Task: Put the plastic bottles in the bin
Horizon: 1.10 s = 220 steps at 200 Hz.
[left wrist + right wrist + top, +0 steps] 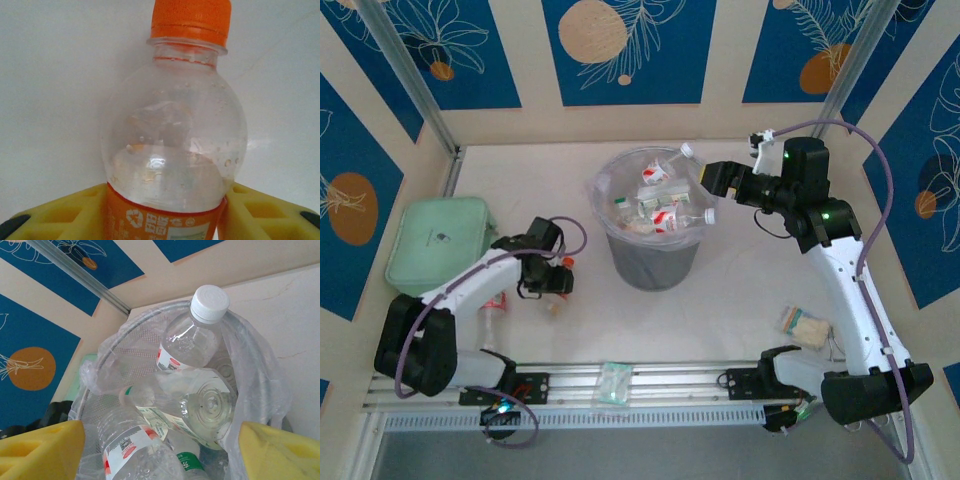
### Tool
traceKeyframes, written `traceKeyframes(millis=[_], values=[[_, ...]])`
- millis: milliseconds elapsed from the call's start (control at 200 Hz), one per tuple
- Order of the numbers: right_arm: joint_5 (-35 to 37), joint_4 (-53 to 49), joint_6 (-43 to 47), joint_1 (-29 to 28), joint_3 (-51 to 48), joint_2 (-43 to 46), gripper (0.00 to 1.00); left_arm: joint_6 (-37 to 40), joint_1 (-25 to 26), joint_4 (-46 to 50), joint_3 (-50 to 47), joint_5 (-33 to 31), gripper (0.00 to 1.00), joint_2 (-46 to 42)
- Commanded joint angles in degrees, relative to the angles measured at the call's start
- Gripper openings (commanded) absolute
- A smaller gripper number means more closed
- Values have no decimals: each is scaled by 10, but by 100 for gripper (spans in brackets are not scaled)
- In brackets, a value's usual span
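A clear bottle (pixel 172 145) with an orange cap and orange label lies between the yellow fingers (pixel 262 212) of my left gripper (pixel 165 217), which press its label on both sides. From above, that gripper (pixel 556 280) is low on the table left of the bin (pixel 652 262). Another clear bottle (pixel 497 318) lies beside the left arm. The bin, lined with a clear bag, holds several bottles (pixel 658 206); a white-capped bottle (pixel 192 337) leans on its far rim. My right gripper (pixel 712 178) hovers open over the bin's right edge, fingers (pixel 45 447) wide apart and empty.
A mint-green lidded box (pixel 438 243) sits at the left wall. Flat wrapped packets lie near the right arm's base (pixel 806 325) and on the front rail (pixel 614 383). Patterned walls enclose the table on three sides.
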State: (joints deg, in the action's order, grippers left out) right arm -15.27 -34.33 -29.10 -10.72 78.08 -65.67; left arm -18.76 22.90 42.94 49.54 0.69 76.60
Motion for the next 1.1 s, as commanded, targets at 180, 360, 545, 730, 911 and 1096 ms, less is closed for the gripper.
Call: traceKeyframes(millis=[180,360,545,730,911,1096], values=[[-17,-22,9,15,-10,28,81,111,-2,144,330,-110,47,-47],[-18,-23,5,23,-25,35,81,155,-2,143,536,-57,43,3],[-27,-27,1,24,-28,43,80,138,5,116,645,72,35,89],[-33,-56,3,29,-17,54,69,110,38,86,679,103,28,140],[-49,-92,23,30,-25,68,47,130,87,131,743,69,28,208],[-61,-115,37,27,-37,75,30,139,113,144,777,38,28,253]])
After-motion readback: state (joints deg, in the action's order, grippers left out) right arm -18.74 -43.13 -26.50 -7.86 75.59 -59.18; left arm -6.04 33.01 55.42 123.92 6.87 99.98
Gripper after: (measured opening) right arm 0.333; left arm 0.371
